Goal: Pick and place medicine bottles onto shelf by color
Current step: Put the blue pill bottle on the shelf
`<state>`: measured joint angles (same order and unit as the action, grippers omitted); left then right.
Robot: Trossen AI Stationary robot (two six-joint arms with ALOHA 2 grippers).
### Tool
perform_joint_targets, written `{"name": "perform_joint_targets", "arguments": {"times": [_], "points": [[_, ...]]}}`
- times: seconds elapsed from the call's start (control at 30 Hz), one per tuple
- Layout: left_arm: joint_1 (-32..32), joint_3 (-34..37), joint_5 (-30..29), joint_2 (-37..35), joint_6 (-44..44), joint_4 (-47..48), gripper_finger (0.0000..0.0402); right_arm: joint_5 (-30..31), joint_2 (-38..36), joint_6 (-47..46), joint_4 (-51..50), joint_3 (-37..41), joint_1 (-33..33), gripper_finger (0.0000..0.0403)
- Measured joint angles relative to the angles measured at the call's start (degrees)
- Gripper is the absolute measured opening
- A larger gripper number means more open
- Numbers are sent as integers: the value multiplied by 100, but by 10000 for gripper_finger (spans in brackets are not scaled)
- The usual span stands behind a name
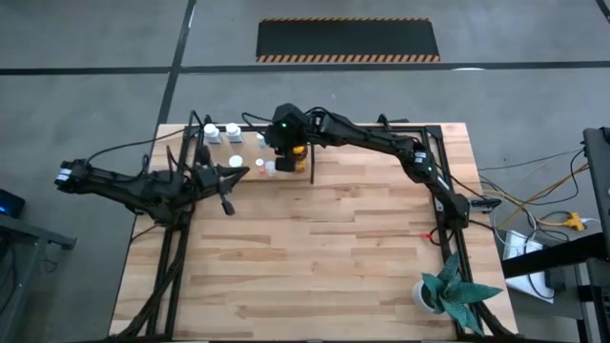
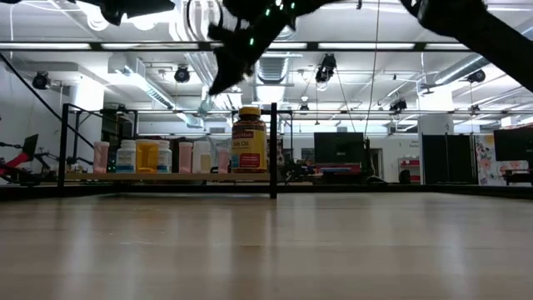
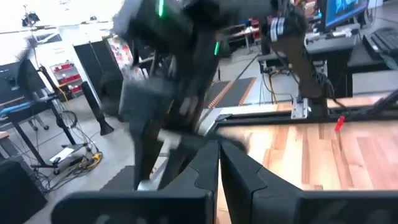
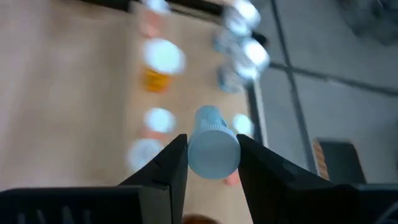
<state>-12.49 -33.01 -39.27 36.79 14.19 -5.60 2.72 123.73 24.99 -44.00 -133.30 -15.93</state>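
My right gripper [image 4: 212,163] hangs over the shelf [image 2: 166,177] at the table's far left and is shut on a pale blue bottle [image 4: 213,151]. It shows in the high view [image 1: 282,152] too. On the shelf's wooden board several small bottles [image 2: 158,157] stand in a row, and the larger amber jar [image 2: 249,140] stands next to the black divider post [image 2: 273,150]. In the high view the bottles [image 1: 233,133] and the jar [image 1: 299,152] lie under and beside the gripper. My left gripper [image 3: 219,163] is shut and empty, over the front left part of the shelf [image 1: 232,181]. My right gripper pinches the pale blue bottle by its sides [image 4: 189,152] between its two fingers. The fingers come from above, slanting down to the left. The bottle is lifted clear, above the bottles that stand on the shelf.
A white pot with a green plant [image 1: 448,291] stands at the table's near right corner. Black frame tubes [image 1: 448,229] run along the table's left and right edges. The wide middle of the wooden tabletop [image 1: 324,257] is bare.
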Motion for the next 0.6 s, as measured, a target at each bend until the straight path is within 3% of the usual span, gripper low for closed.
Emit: {"name": "perform_joint_targets", "arguments": {"times": [0.2, 0.43, 0.6], "points": [[-2, 4, -2, 411, -19, 15, 10, -447, -532, 535, -1143, -67, 446, 111], [-76, 13, 66, 925, -939, 34, 86, -2569, -794, 105, -2685, 43, 849, 111], [-238, 34, 145, 1277, -1645, 62, 131, -2503, -736, -305, -2024, 998, 1151, 110]]}}
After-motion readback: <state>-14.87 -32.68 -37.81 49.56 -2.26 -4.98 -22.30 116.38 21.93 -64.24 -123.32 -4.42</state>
